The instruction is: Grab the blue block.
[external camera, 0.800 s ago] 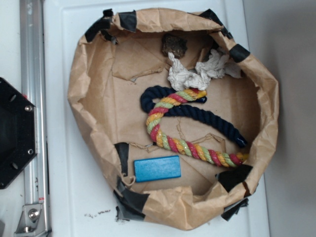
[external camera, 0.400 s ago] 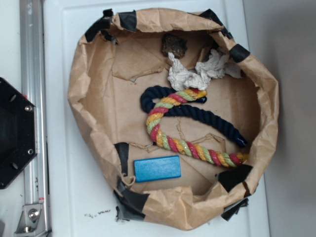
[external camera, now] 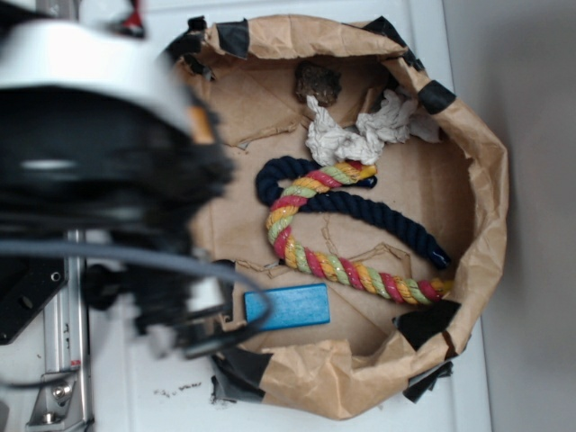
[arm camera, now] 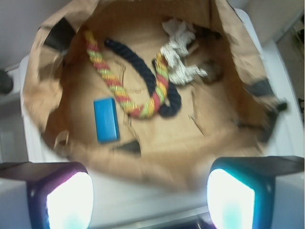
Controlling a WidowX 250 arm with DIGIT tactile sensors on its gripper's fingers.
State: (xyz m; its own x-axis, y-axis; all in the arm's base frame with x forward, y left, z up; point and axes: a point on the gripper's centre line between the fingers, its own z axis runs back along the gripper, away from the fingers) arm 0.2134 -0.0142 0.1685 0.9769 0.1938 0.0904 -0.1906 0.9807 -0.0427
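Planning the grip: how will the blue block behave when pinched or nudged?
The blue block looks rigid and flat, so it should hold shape and not roll. Its smooth faces may slip. The crumpled paper under it might let it slide if nudged.

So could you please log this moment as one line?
gripper: open, empty | blue block: untouched in paper-lined basket | phase: approach

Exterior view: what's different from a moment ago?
The arm has swung into view from the left, blurred, now covering the bin's left side. Nothing has been grasped: the tool is open and short of the bin. The blue block, the ropes and the rag lie unmoved.
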